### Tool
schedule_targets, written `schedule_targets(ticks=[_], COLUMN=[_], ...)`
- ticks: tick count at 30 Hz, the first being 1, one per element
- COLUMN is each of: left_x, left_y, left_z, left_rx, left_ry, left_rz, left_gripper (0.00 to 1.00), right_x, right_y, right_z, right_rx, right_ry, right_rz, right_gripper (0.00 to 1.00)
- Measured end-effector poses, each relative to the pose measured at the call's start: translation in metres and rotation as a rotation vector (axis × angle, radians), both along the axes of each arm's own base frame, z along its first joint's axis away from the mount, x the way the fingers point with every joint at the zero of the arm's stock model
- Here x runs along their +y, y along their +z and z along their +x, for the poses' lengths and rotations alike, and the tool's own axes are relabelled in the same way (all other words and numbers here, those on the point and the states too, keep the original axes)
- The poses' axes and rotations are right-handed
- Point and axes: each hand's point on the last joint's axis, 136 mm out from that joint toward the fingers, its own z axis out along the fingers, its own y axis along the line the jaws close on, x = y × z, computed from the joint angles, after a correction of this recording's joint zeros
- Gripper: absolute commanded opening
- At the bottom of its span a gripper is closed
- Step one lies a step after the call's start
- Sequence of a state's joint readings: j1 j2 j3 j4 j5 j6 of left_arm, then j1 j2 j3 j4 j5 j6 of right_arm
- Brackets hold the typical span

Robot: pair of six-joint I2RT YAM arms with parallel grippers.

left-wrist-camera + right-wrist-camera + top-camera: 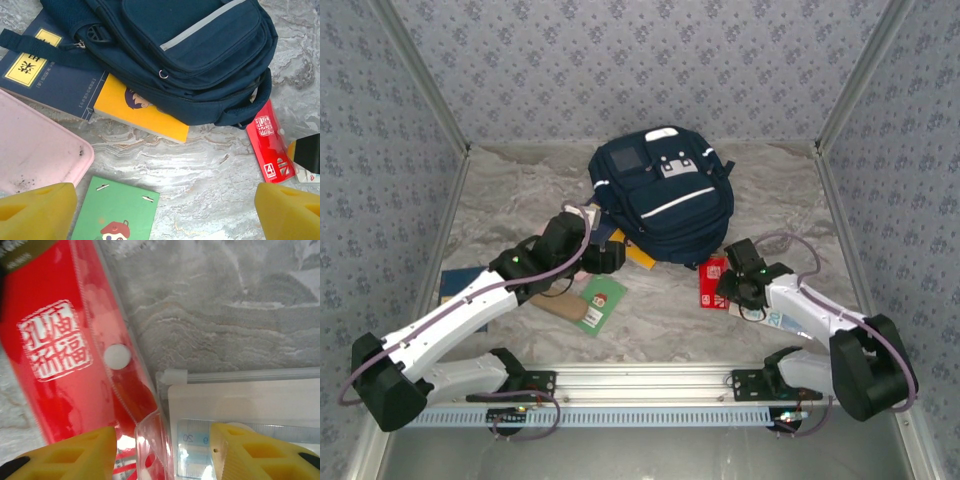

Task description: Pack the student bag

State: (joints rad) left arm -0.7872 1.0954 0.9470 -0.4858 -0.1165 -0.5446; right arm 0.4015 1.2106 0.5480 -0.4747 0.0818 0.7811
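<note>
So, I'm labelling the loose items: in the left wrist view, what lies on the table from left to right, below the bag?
pink case → green notebook → red pouch

My top view looks down from above and behind the arm bases, far enough back to take in the whole marble table [650, 320], with the student bag [660, 195] toward its far side. My left wrist camera hangs lower, tilted down and forward at the bag's near edge from middling range. My right wrist camera points almost straight down, very close over a red pouch [60, 350], which the other two views share.
</note>
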Motion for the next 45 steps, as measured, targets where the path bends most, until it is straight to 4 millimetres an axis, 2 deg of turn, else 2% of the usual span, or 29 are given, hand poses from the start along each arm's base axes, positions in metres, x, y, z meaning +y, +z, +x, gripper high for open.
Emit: schedule_targets(ticks=[3,14,20,22,25,29,32,38,41,45], left_x=[0.001,0.001,0.001,0.001,-0.004,-0.027,-0.053,-0.109,-0.139,-0.173], left_y=[-0.005,-0.007,-0.007,-0.008,-0.014,-0.023,-0.029,-0.055,-0.062,-0.062], left_z=[-0.001,0.000,0.000,0.000,-0.002,-0.011,-0.016,-0.030,-0.039,-0.041], left_rx=[0.008,0.008,0.008,0.011,0.024,0.031,0.017,-0.042,-0.114,-0.210], left_ry=[0.000,0.007,0.007,0.007,-0.005,-0.073,-0.132,-0.284,-0.374,-0.447], left_rz=[0.008,0.004,0.004,0.006,0.017,0.029,0.018,-0.054,-0.084,-0.138], left_gripper=[0.91,0.90,0.90,0.91,0.98,0.97,0.94,0.95,0.94,0.81], right_x=[-0.001,-0.003,0.005,0.006,0.010,0.023,0.030,0.040,0.044,0.048], right_y=[-0.005,-0.007,-0.001,0.010,0.042,0.090,0.109,0.118,0.122,0.125], right_z=[0.001,0.002,0.003,0.003,0.009,0.020,0.025,0.025,0.025,0.025], right_rx=[0.007,-0.004,-0.013,-0.027,-0.086,-0.182,-0.202,-0.190,-0.185,-0.176], right_ry=[-0.008,0.009,0.036,0.039,0.040,0.049,0.049,0.017,-0.003,-0.027], right_rz=[-0.018,-0.106,-0.082,-0.073,-0.033,0.047,0.088,0.165,0.200,0.242], right_gripper=[0.44,0.00,0.00,0.00,0.00,0.00,0.00,0.00,0.00,0.00])
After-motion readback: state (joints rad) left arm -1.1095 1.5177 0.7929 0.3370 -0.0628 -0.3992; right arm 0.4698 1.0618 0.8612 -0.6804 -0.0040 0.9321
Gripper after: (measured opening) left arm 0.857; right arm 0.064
